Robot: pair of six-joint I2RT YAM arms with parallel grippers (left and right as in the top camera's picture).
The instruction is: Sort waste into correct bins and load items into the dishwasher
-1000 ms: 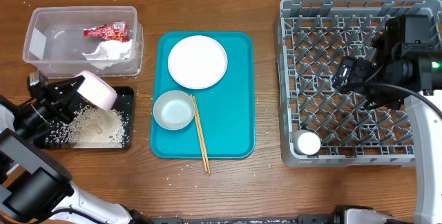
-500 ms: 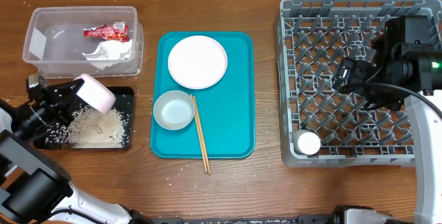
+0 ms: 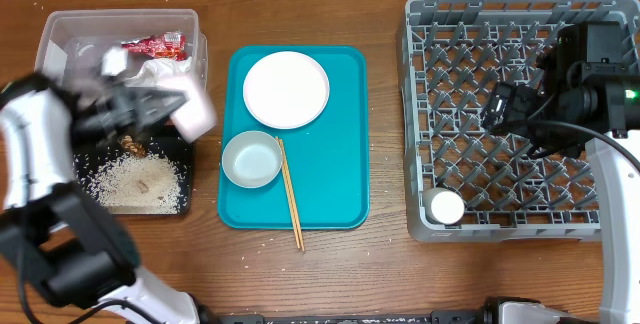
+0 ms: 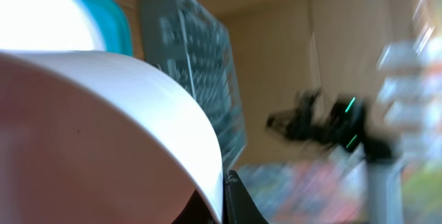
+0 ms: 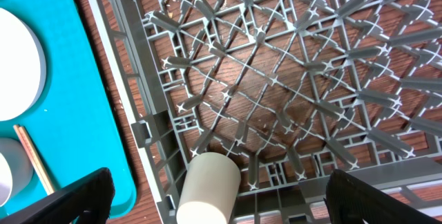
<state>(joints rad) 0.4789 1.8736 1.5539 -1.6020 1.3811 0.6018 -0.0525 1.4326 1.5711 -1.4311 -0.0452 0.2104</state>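
Observation:
My left gripper (image 3: 160, 104) is shut on the rim of the pinkish-white bowl (image 3: 196, 112) and holds it, motion-blurred, above the gap between the clear tub (image 3: 60, 26) and the black tray (image 3: 180, 149). The bowl (image 4: 103, 134) fills the left wrist view, its rim pinched in the jaws (image 4: 224, 200). Rice (image 3: 130, 179) and a brown lump (image 3: 133, 146) lie in the black tray. The red wrapper (image 3: 152, 44) and napkin (image 3: 150, 70) lie in the tub. My right gripper (image 3: 503, 110) hangs open over the grey dish rack (image 3: 510, 14), above the white cup (image 5: 210, 189).
The teal tray (image 3: 340, 184) holds the round plate (image 3: 286, 89), the blue-grey bowl (image 3: 251, 159) and the chopsticks (image 3: 291, 199). The cup (image 3: 443, 206) sits in the rack's front left corner. Loose rice grains dot the wood near the tray.
My left arm has swung up and to the right from over the black tray, carrying the bowl. The brown lump now shows on the tray. The right arm has not moved.

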